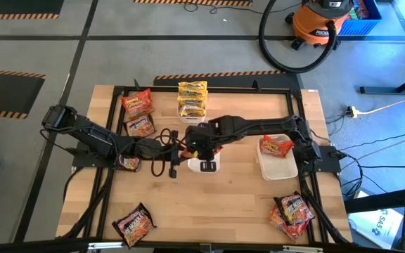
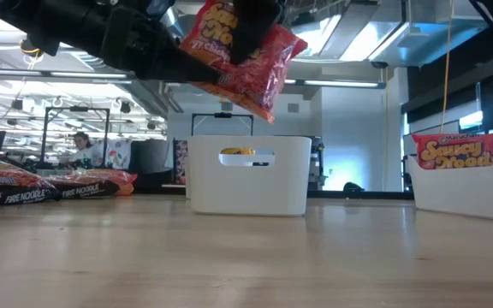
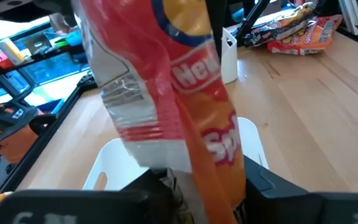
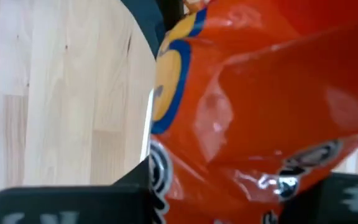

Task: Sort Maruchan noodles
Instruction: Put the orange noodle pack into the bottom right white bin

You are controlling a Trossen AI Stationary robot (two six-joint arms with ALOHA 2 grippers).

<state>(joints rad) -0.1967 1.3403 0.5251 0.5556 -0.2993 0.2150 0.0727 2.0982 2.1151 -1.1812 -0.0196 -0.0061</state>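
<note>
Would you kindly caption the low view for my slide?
Red-orange noodle packet held aloft above a white bin on the wooden table.

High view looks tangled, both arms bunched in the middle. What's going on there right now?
Both arms meet over the table's centre around one red-orange noodle packet, held up in the air above the middle white tray. The left gripper is closed on it, and the right gripper also has its fingers around it, so this looks like a handover between arms. Another red-orange packet already lies in the right-hand tray. Yellow packets sit at the far edge, and other packets lie scattered toward the corners.
</note>
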